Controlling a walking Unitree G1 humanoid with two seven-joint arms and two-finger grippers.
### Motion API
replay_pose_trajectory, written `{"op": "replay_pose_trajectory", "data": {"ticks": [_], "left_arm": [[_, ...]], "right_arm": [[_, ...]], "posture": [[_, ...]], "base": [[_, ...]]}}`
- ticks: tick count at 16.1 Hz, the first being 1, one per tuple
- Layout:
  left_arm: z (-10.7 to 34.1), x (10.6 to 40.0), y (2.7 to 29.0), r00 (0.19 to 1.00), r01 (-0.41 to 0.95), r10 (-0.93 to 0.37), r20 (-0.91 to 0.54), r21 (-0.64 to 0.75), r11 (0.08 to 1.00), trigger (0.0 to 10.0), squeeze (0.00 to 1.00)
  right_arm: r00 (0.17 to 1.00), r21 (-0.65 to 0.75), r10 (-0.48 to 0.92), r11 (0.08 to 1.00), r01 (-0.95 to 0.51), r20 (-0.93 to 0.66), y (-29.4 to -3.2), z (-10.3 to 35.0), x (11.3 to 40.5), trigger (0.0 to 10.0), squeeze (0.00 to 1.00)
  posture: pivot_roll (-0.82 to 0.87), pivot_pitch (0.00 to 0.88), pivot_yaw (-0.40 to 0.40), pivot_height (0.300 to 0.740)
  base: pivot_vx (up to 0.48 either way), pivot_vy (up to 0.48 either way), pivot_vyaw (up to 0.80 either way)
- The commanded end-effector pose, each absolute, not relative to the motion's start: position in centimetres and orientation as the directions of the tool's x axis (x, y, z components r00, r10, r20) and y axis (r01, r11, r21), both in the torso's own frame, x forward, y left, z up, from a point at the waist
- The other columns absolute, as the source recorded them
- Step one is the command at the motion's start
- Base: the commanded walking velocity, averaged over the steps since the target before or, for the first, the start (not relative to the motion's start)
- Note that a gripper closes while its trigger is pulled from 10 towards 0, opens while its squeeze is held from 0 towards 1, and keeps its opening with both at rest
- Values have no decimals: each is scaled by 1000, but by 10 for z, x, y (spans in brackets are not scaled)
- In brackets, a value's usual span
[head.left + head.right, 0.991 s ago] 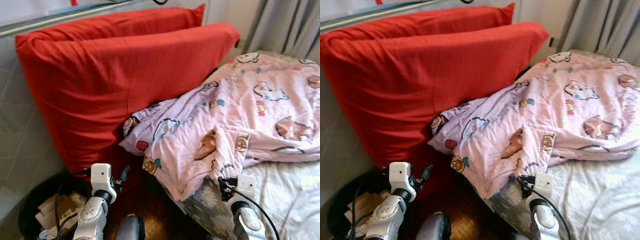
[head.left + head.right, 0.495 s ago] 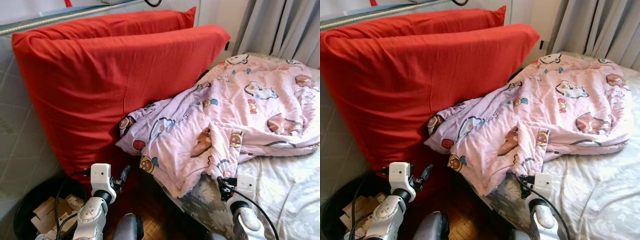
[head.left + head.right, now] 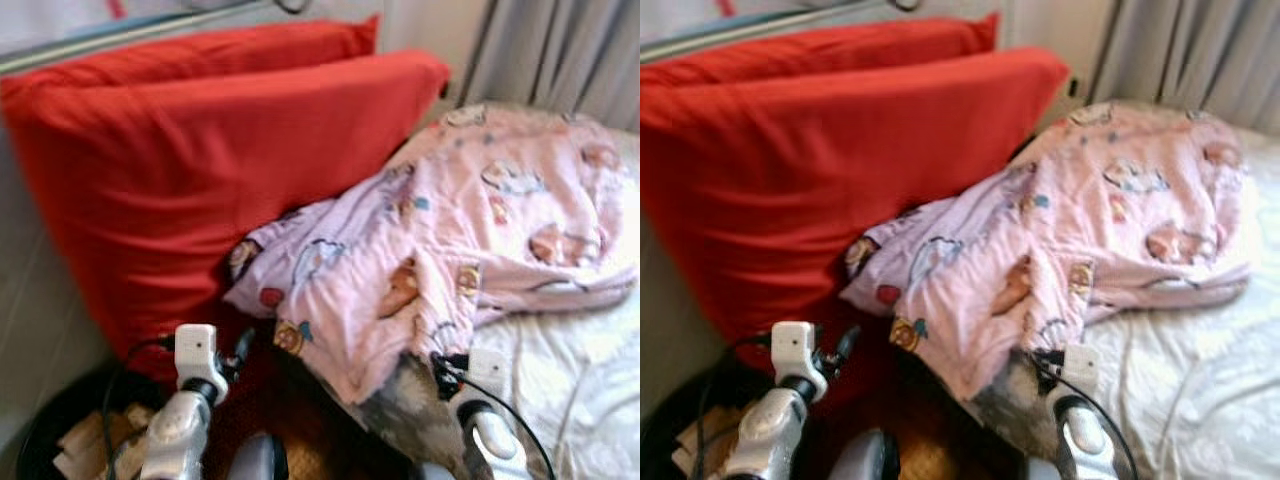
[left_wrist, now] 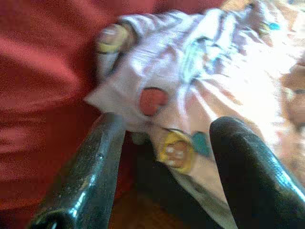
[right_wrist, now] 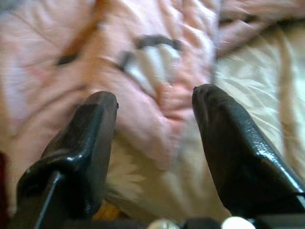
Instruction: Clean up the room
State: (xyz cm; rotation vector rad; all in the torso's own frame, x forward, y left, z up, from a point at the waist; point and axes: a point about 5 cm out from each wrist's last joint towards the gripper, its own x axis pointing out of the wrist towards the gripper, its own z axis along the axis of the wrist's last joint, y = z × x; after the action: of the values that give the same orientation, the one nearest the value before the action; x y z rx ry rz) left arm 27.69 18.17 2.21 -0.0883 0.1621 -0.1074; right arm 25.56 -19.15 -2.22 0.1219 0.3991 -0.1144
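Ahead of me, a pink quilt [image 3: 470,240] printed with cartoon animals lies rumpled across the bed [image 3: 580,380], one corner spilling over the near edge toward the floor. It is bunched up rather than spread flat, with the pale patterned sheet bare beside it on my right. Against the quilt's far-left side lean two big red pillows [image 3: 200,170], standing on edge one behind the other, the front one touching the hanging folds of the quilt. Grey curtains [image 3: 560,50] hang behind the head of the bed.

My left gripper [image 4: 164,157] hangs low in front of the red pillow, its two black fingers [image 4: 90,176] spread apart with nothing between them; through the gap I see the quilt's drooping corner with a red patch and a yellow figure on it, close but not touched. My right gripper [image 5: 155,138] is likewise parted and empty, held just above the bed's edge where the quilt's hem meets the sheet.

Down at my left, beside the pillow's lower corner, sits a dark bin [image 3: 60,440] with scraps of cardboard or paper in it. Brown wooden floor [image 3: 300,440] shows between the bin and the bed. The head views are blurred.
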Motion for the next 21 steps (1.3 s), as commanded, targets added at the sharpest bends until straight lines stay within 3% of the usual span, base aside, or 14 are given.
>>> {"op": "replay_pose_trajectory", "data": {"ticks": [1,19,20,21], "left_arm": [[24,278,184,983,94,-107,-151,-91,991,10000,0],[25,278,184,983,91,-104,-149,-92,992,10000,0],[21,273,182,981,94,-108,-160,-92,991,10000,0],[20,270,181,980,97,-112,-165,-92,991,10000,0]], "right_arm": [[914,96,-86,986,134,-396,-189,-22,256,10000,0],[914,96,-86,986,135,-397,-189,-22,257,10000,0],[870,-40,63,995,-95,-489,-175,-29,257,10000,1000],[832,-111,111,973,-203,-543,-171,-33,256,10000,1000]], "posture": [[55,7,5,604],[56,10,5,604],[73,62,3,604],[75,70,3,604]], "base": [[285,0,0],[289,0,0],[0,0,0],[0,0,0]]}}
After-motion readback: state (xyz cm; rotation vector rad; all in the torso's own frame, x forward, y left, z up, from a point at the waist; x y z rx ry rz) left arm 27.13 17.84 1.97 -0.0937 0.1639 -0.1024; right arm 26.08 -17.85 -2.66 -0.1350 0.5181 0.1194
